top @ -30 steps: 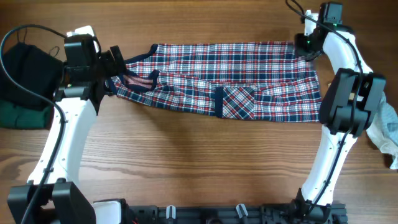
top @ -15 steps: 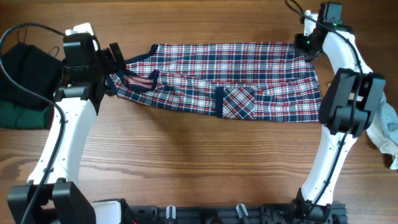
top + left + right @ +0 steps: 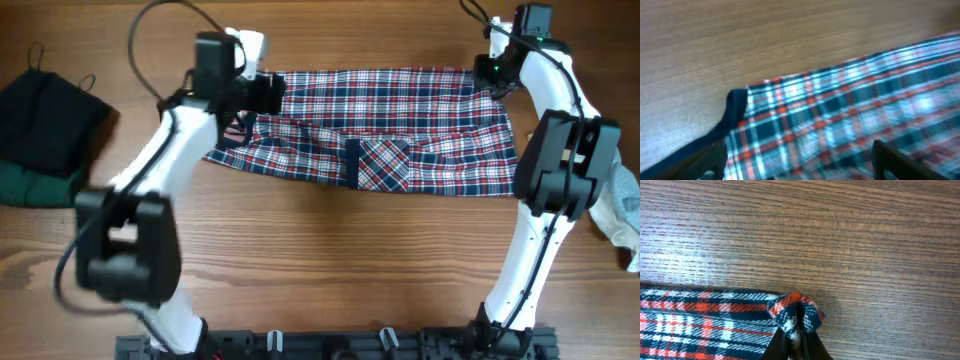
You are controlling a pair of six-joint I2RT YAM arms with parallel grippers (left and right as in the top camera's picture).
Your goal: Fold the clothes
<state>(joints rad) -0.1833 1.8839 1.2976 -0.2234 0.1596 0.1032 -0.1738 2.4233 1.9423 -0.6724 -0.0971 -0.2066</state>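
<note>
Plaid garment (image 3: 400, 125), spread on bench (image 3: 330, 260): right pincer (image 3: 796, 339) clamps upper-right corner, left pincer (image 3: 800, 160) gapes over upper-left; fold likely awaits left grasp.

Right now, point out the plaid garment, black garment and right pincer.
plaid garment (image 3: 400, 115), overhead, flat middle of the cloth.
black garment (image 3: 50, 110), overhead, middle of the black cloth.
right pincer (image 3: 796, 339), right wrist, between fingertips shut on the plaid corner.

Even soft light, pale glare on the table (image 3: 725, 255), left arm (image 3: 170, 150) blurred overhead, plaid garment (image 3: 840, 115) smeared at left wrist
</note>
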